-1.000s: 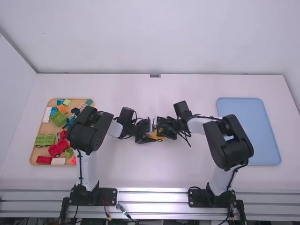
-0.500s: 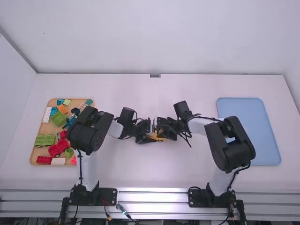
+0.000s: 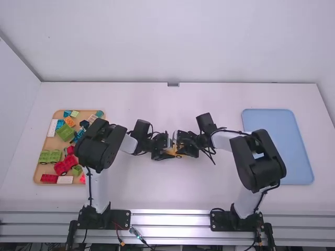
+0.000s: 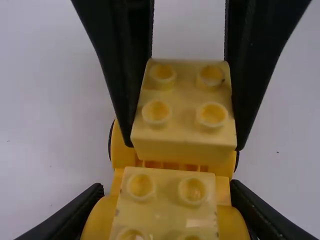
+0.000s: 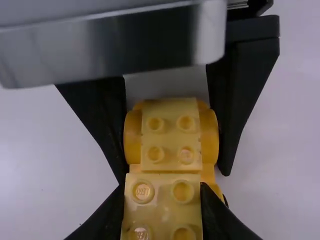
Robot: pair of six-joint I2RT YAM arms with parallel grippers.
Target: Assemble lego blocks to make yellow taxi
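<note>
Block [image 4: 183, 120] pinched in my right hand [image 4: 185, 142] sits at the car base [image 4: 123, 152], three o'clock from my left hand [image 4: 167, 191], which pinches that base. Likely next: press down.

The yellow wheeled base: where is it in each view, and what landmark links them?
High view: the yellow wheeled base, near the picture's middle.
Left wrist view: the base, lower middle, partly under studded yellow blocks.
Right wrist view: the base, lower middle, mostly under those blocks.
Shared landmark: the left gripper.
</note>
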